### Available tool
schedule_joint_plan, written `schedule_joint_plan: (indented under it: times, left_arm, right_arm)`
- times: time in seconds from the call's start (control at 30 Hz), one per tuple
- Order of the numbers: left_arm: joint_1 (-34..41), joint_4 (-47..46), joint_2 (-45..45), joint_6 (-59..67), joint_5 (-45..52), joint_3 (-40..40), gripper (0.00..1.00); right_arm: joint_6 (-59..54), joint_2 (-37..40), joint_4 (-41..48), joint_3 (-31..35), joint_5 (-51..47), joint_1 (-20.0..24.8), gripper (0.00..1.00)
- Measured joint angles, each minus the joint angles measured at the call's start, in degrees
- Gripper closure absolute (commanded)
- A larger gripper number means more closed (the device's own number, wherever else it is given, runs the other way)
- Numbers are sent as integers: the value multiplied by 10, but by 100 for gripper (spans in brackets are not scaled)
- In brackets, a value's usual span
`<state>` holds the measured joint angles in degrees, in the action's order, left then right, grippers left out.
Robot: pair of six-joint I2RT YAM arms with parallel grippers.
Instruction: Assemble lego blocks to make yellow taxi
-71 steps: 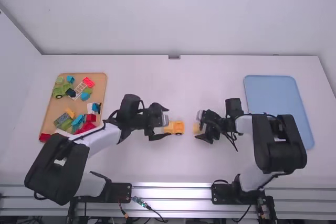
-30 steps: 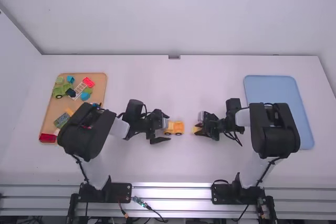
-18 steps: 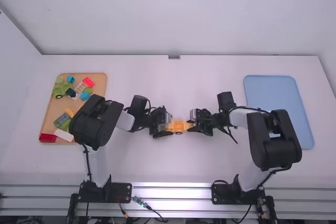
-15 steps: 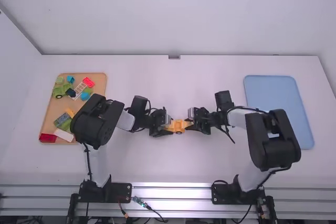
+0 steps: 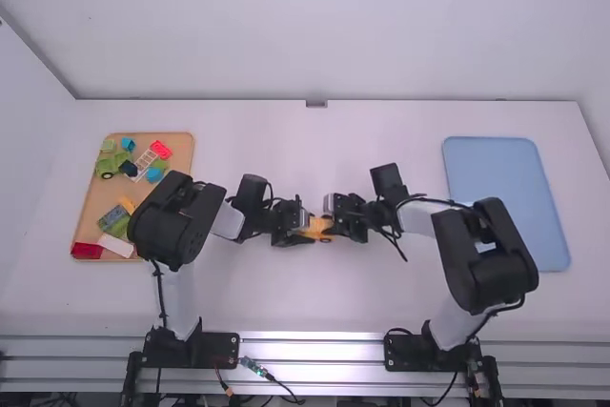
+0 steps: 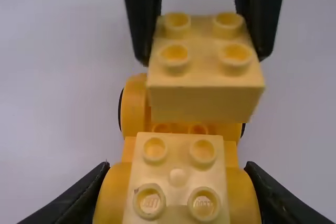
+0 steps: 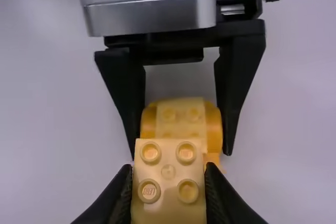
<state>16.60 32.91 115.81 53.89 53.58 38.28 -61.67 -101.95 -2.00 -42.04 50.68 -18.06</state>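
Note:
In the high view my left gripper [image 5: 303, 226] and my right gripper [image 5: 339, 226] face each other at the orange wheeled base [image 5: 319, 227]. The left wrist view has my left gripper [image 6: 177, 182] shut on the wheeled base [image 6: 137, 109], one finger on each side; a pale yellow brick [image 6: 178, 153] tops the held end. My right gripper [image 7: 168, 187] is shut on another pale yellow four-stud brick [image 7: 169, 174], also seen as the far brick [image 6: 202, 95] over the base's other end. Whether it touches the base, I cannot tell.
At the left lies an orange-brown tray [image 5: 86, 207] with several coloured blocks, partly under the left arm. A blue tray [image 5: 496, 169] lies at the right, beside the right arm.
My left gripper has come down onto the wheeled base and closed on it. The right arm has carried its yellow brick leftward, up to the base.

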Motion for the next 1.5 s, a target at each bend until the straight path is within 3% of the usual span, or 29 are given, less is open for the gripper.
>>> schedule_joint_plan:
  times: [0.43, 0.97, 1.03, 1.1, 1.2, 1.33, 1.5]
  left_arm:
    - [0, 1, 0, -4, 0, -5, 51]
    - [-4, -3, 0, -39, -5, -4, 50]
    - [-4, -3, 0, -39, -5, -4, 50]
    - [-4, -2, 0, -39, -5, -4, 50]
    - [-4, 5, 0, -44, -12, -4, 51]
    - [-4, 8, 0, -47, -16, -4, 52]
    - [-4, 8, 0, -48, -17, -4, 53]
  right_arm:
    - [12, -56, 7, -30, 21, 18, 100]
    - [14, -58, 12, -35, -31, -18, 100]
    - [12, -58, 14, -35, -31, -18, 81]
    - [12, -58, 14, -36, -31, -18, 69]
    - [16, -58, 18, -36, -33, -24, 43]
    - [16, -58, 24, -37, -32, -36, 27]
    - [17, -51, 39, -40, -31, -37, 23]
